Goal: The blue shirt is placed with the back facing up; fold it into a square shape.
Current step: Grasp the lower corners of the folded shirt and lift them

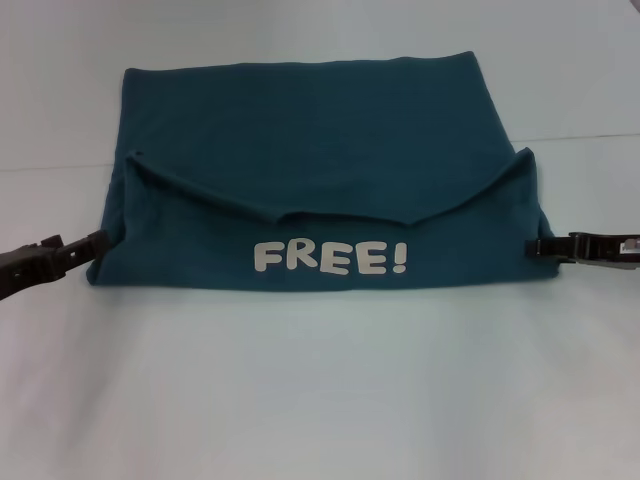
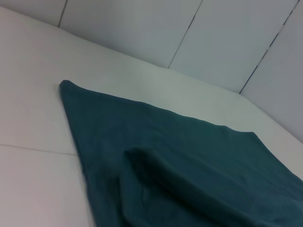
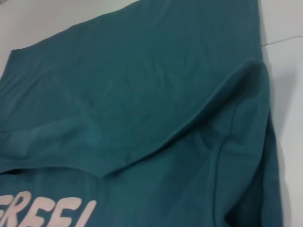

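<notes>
shirt: lies flat on the white table, mid-view, already folded into a broad block; the near flap is turned up so the lettering faces up
flap edge: sags in a shallow V across the middle, corners peaked at both sides, which suggests it was carried over by its corners
left gripper: low at the shirt's near left edge, tip touching the cloth; clenched or released, I cannot tell
right gripper: level with it at the right edge, just beside the cloth; grip likewise unclear
stage: probably one more fold to reach a square
</notes>
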